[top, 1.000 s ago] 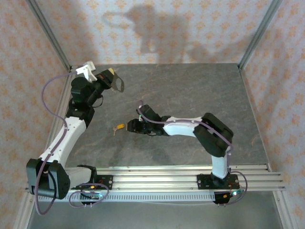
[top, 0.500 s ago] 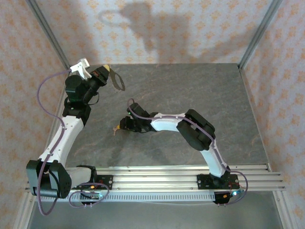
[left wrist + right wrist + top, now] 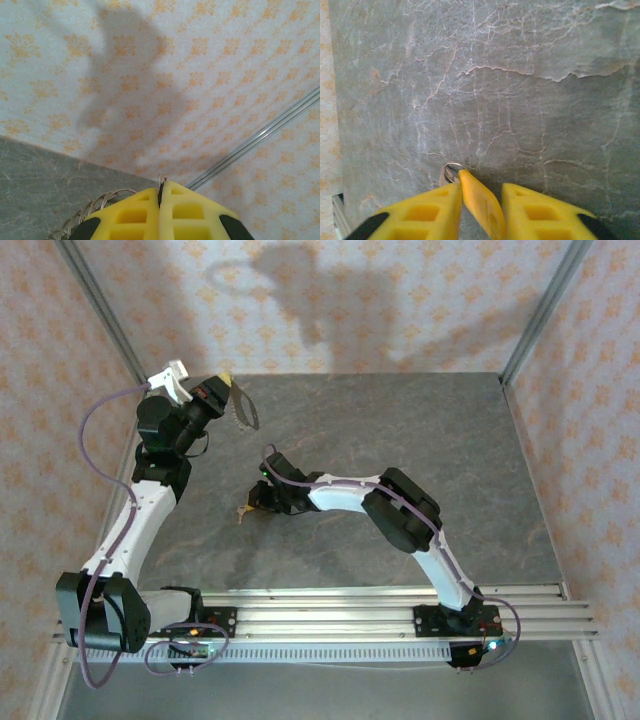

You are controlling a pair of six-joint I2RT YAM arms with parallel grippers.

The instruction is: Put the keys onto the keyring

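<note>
My left fingers [image 3: 135, 215], closed on the keyring [image 3: 100, 202], hold it raised over the tabletop's [image 3: 400, 440] far-left corner ready for threading, while my right fingers [image 3: 540, 215] straddle, not yet clamped, the yellow-headed key [image 3: 477, 200] lying mid-tabletop, to lift it.

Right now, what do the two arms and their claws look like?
The left arm and right arm have white links and black joints, with black bases on a silver rail. A purple cable runs along each. The left claw and right claw have blocky yellow fingers with square recesses and black backs.
</note>
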